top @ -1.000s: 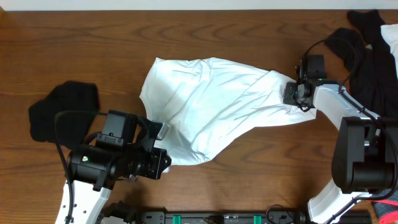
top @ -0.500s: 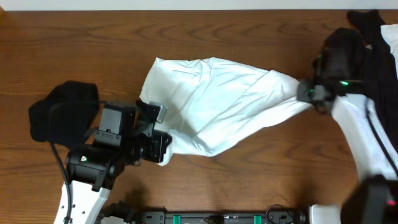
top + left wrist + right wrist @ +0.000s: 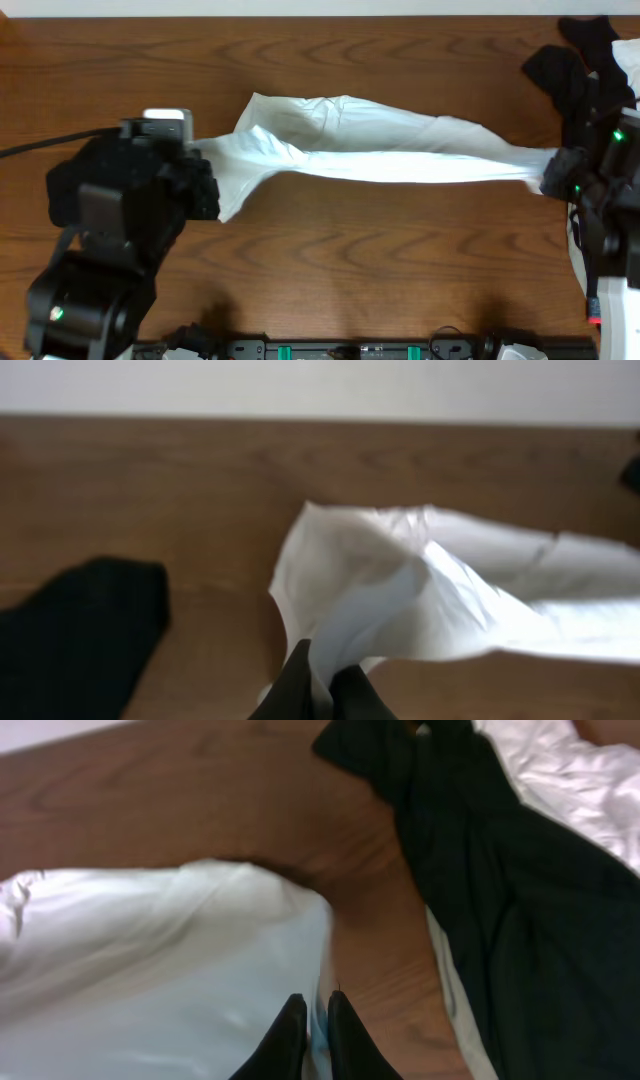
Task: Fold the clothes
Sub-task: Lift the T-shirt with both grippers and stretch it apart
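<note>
The white T-shirt point(image 3: 370, 150) hangs stretched in a long band across the table between both arms. My left gripper point(image 3: 205, 178) is shut on its left end; in the left wrist view the gripper point(image 3: 322, 682) pinches white cloth point(image 3: 430, 590) between its dark fingers point(image 3: 296, 685). At the right end my right gripper point(image 3: 548, 176) holds the other tip. The right wrist view shows that gripper point(image 3: 318, 1020) shut on the shirt's edge point(image 3: 150, 950). No print shows on the shirt.
A black garment point(image 3: 92, 165) lies at the left, partly under my left arm, and shows as a dark heap point(image 3: 70, 630). A pile of black and white clothes point(image 3: 585, 70) fills the back right corner, close beside my right gripper point(image 3: 520, 890). The wooden table point(image 3: 380, 270) shows in front.
Both grippers have pulled apart, left going left and back, right going right. The shirt has gone from a broad spread shape to a narrow taut band lifted between them.
</note>
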